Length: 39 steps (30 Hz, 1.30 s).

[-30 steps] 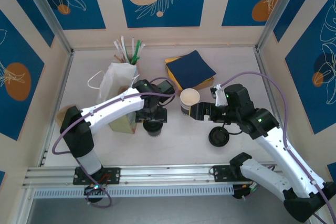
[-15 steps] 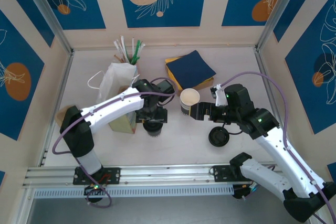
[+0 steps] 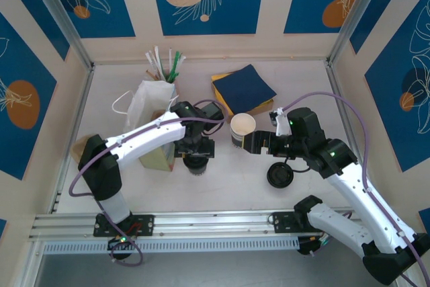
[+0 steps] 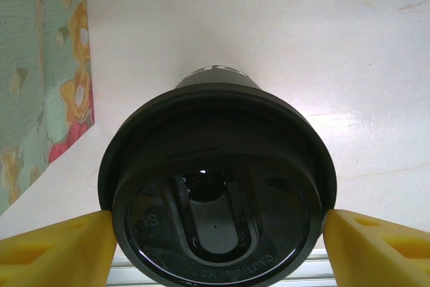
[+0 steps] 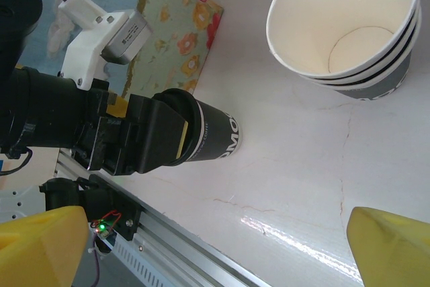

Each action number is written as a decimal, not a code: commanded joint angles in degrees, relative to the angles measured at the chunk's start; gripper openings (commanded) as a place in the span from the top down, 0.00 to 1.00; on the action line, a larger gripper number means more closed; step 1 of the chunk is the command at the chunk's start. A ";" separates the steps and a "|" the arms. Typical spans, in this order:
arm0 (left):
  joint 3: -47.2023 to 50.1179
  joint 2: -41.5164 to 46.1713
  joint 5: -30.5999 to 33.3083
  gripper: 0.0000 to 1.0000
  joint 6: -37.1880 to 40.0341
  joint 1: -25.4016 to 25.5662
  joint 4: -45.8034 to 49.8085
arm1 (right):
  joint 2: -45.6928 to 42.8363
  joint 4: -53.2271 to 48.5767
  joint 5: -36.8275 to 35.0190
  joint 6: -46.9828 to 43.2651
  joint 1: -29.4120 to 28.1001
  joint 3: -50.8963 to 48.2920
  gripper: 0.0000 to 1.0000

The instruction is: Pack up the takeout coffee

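Just right of the green floral-printed paper bag (image 3: 154,157), the left gripper (image 4: 217,230) clamps its yellow fingers (image 4: 54,250) against both sides of the round black plastic lid of the takeout coffee (image 4: 216,193), a small dark disposable cup standing upright on the pale tabletop (image 3: 222,189). Further right stands the stack of lidless white-rimmed paper cups (image 5: 346,28). The right gripper (image 5: 215,247) hovers near it with jaws spread wide and empty, and a loose round black plastic lid (image 3: 279,175) lies beside that arm.

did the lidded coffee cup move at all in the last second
No. The takeout coffee stands at the same spot off the paper bag's near right corner in the top view, with the left gripper closed on it.
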<state>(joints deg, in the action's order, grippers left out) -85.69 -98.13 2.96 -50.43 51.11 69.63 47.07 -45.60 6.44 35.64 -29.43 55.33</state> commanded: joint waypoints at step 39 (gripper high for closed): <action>2.54 -0.71 -1.98 0.27 1.04 -1.26 -1.33 | 0.66 0.96 0.29 0.22 0.33 -0.90 0.01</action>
<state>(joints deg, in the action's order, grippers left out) -83.94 -98.13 1.83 -49.45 50.57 67.94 47.83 -44.56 6.44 36.05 -29.39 54.63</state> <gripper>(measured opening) 0.737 0.989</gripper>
